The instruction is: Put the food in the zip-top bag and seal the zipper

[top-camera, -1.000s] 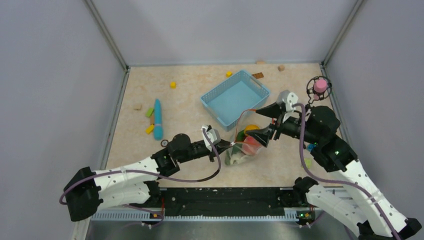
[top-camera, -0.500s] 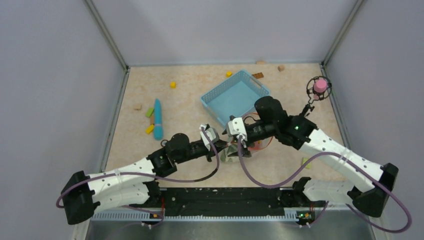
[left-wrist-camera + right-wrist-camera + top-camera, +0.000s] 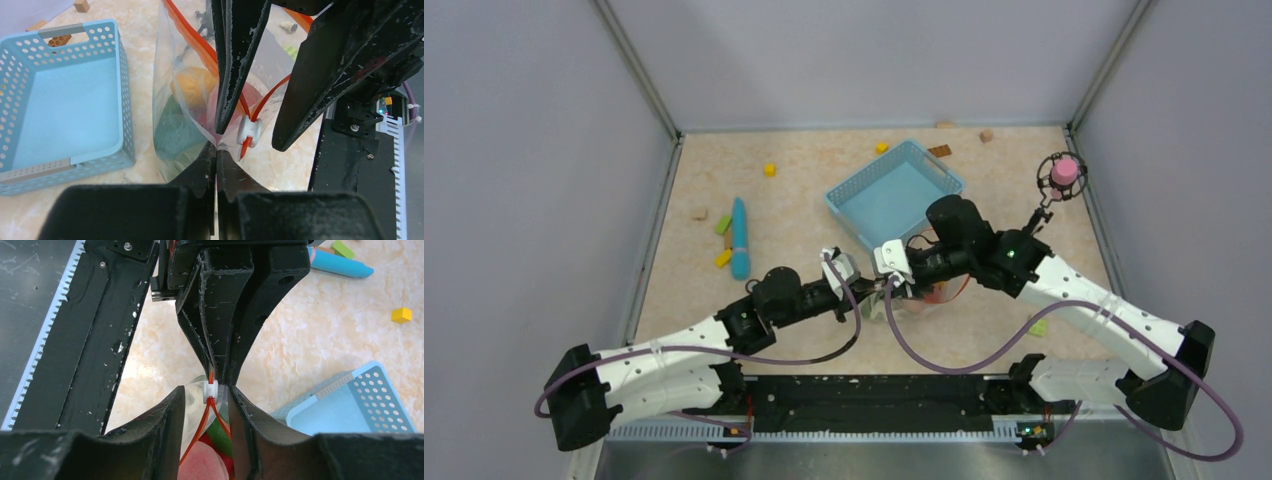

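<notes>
My left gripper (image 3: pixel 216 152) is pinched tight, its arm stretched low toward the middle. My right gripper (image 3: pixel 206 407) faces it tip to tip, fingers slightly parted.

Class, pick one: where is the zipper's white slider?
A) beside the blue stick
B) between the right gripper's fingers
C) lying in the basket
B: the slider sits between the fingers of the right gripper, at the corner of the bag that the left gripper pinches.

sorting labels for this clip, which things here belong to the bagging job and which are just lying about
Job: clear bag, orange zipper, toy food inside it, left pincer, right pincer.
Lying about: blue basket, blue stick, yellow block.
</notes>
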Controlling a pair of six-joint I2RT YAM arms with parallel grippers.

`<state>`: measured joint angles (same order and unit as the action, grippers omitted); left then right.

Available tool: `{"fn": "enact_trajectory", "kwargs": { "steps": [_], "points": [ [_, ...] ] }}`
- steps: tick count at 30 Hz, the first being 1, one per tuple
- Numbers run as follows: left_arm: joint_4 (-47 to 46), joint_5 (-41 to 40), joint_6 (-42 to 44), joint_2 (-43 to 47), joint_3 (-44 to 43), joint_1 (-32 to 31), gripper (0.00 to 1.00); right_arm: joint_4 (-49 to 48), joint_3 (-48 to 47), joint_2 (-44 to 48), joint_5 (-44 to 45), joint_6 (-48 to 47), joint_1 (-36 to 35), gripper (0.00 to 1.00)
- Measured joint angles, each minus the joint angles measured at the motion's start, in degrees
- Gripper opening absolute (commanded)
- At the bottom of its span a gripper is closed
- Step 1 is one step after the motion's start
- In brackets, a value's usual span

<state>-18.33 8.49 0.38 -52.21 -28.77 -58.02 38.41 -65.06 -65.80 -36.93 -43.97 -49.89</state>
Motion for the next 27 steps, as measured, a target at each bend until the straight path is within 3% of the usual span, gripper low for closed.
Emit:
{"fn": "enact_trajectory", "kwargs": {
  "steps": [8,10,12,16,19,21,23,27],
  "points": [
    [0.0,-0.2,-0.1,0.0,0.0,0.0,0.00,-0.4,-0.4,-1.2,0.2,1.1,0.0,0.37],
    [0.0,-0.2,-0.5,0.0,0.0,0.0,0.00,-0.9,-0.7,-1.6,0.2,1.6,0.0,0.29],
    [0.0,-0.2,-0.7,0.0,0.0,0.0,0.00,-1.1,-0.7,-1.7,0.3,1.8,0.0,0.01],
    [0.1,-0.5,-1.0,0.1,0.0,0.0,0.01,-1.2,-0.7,-1.9,0.5,3.3,0.0,0.00],
    [0.5,-0.2,-1.4,0.8,0.1,0.0,0.38,-1.2,-1.2,-2.0,1.3,4.6,-0.1,0.00],
    [0.7,0.5,-1.0,2.0,0.6,0.0,0.57,-1.0,-1.8,-2.1,1.8,5.0,-0.2,0.00],
    [0.4,1.4,-0.5,3.6,1.3,0.0,0.66,-1.0,-2.3,-2.2,2.0,5.4,-0.2,0.00],
    [-1.4,2.2,1.0,4.8,2.1,0.0,0.70,-0.7,-3.3,-2.4,1.8,5.6,-0.2,0.00]
  ]
}}
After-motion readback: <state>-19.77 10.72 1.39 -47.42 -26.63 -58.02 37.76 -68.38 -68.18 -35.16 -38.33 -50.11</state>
